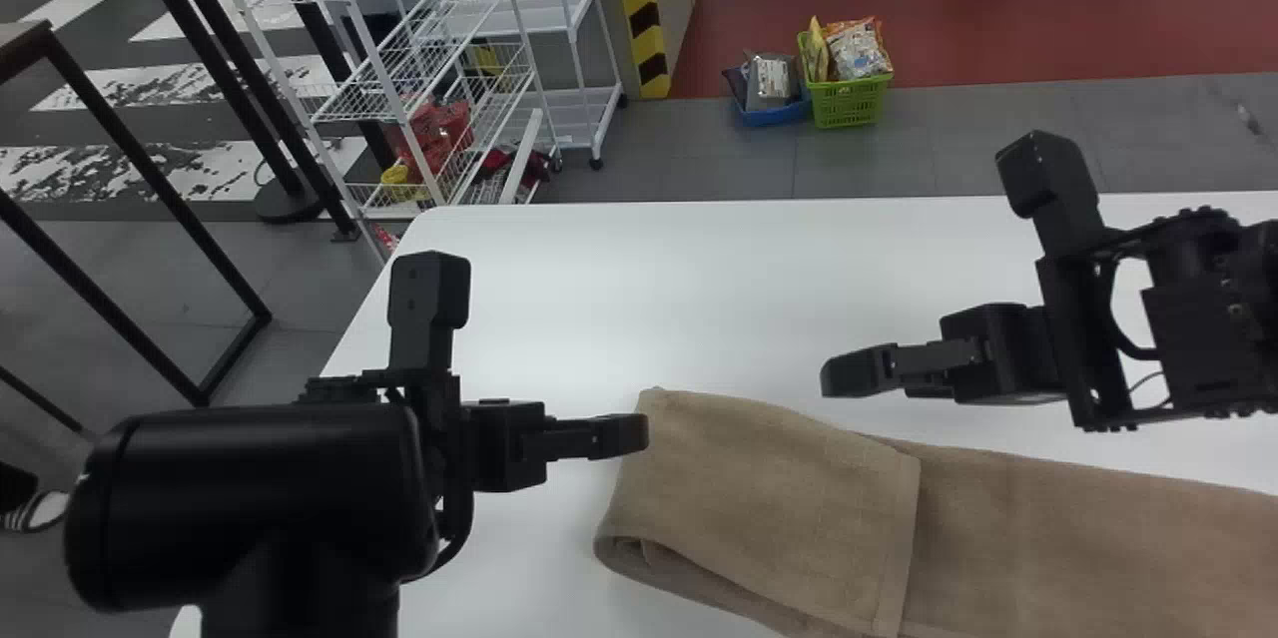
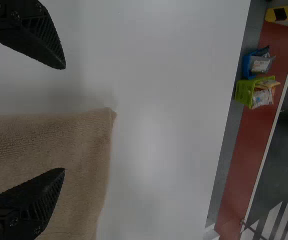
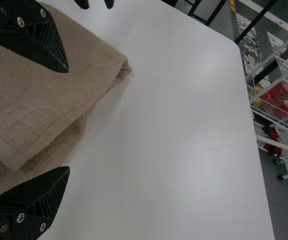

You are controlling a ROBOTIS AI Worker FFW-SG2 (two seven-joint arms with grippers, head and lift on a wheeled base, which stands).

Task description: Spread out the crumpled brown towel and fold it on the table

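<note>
The brown towel (image 1: 779, 508) lies flat along the table's near side, its left part folded over onto the rest. At its far left corner is my left gripper (image 1: 631, 434); in the left wrist view the left gripper (image 2: 64, 119) stands open, one finger over the towel (image 2: 78, 150) and the other beyond its edge. My right gripper (image 1: 849, 374) is above the table behind the towel's middle. The right wrist view has the right gripper (image 3: 68, 120) open with nothing between its fingers, and the folded layer of towel (image 3: 78, 65) beside it.
The white table (image 1: 699, 289) extends behind the towel. Beyond its far edge, a green basket (image 1: 849, 101) and a blue basket (image 1: 774, 114) stand on the floor. A white wire rack (image 1: 399, 69) is past the far left corner.
</note>
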